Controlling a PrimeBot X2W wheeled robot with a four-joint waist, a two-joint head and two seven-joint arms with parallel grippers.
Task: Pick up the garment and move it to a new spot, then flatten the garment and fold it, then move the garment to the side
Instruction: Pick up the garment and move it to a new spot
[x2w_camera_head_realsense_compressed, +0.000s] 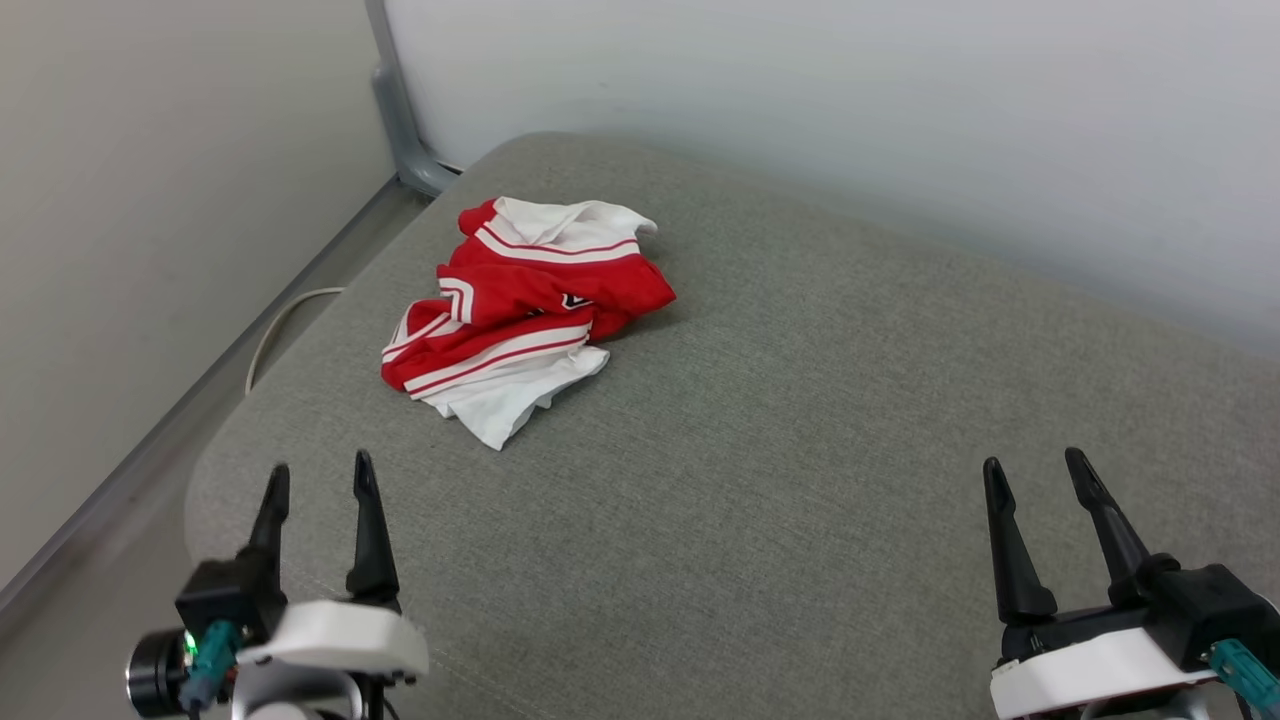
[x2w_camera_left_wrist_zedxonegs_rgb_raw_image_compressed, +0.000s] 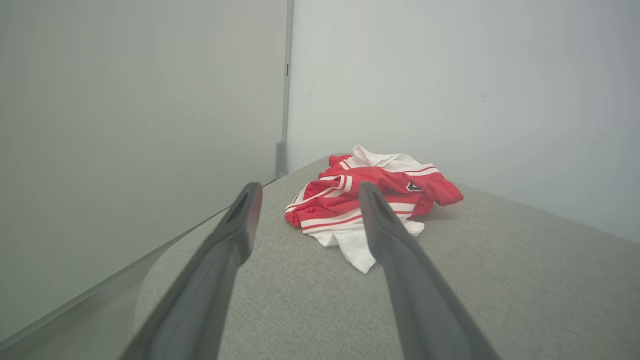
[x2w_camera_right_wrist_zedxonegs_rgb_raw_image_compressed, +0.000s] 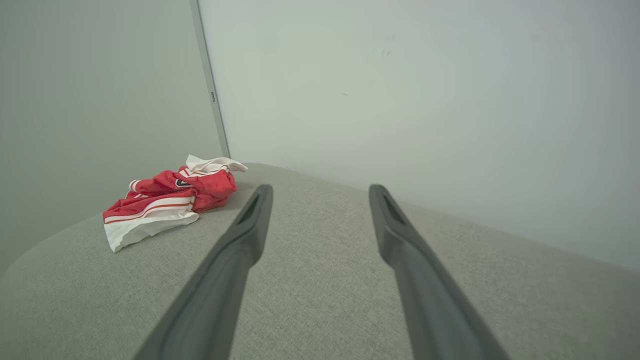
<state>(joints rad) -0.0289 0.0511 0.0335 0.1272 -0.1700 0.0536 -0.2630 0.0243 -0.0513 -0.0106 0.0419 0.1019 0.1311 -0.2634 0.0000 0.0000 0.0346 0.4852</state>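
The garment (x2w_camera_head_realsense_compressed: 520, 305) is a red jersey with white sleeves and striped trim, lying crumpled in a heap at the far left of a grey cushioned surface (x2w_camera_head_realsense_compressed: 800, 420). A bit of black lettering peeks from its folds. My left gripper (x2w_camera_head_realsense_compressed: 320, 478) hovers open at the near left, a short way in front of the heap, with nothing between its fingers. In the left wrist view the garment (x2w_camera_left_wrist_zedxonegs_rgb_raw_image_compressed: 370, 202) lies just beyond the open left gripper (x2w_camera_left_wrist_zedxonegs_rgb_raw_image_compressed: 307, 192). My right gripper (x2w_camera_head_realsense_compressed: 1035, 467) is open at the near right, far from the garment (x2w_camera_right_wrist_zedxonegs_rgb_raw_image_compressed: 170, 200), which the right wrist view places left of that open gripper (x2w_camera_right_wrist_zedxonegs_rgb_raw_image_compressed: 320, 192).
A white wall (x2w_camera_head_realsense_compressed: 850, 100) runs along the cushion's far edge, with a grey metal post (x2w_camera_head_realsense_compressed: 400, 110) at the corner. Left of the cushion is a pale wall, and a pale cable (x2w_camera_head_realsense_compressed: 275, 330) lies along the cushion's left edge. Bare cushion stretches across the middle and right.
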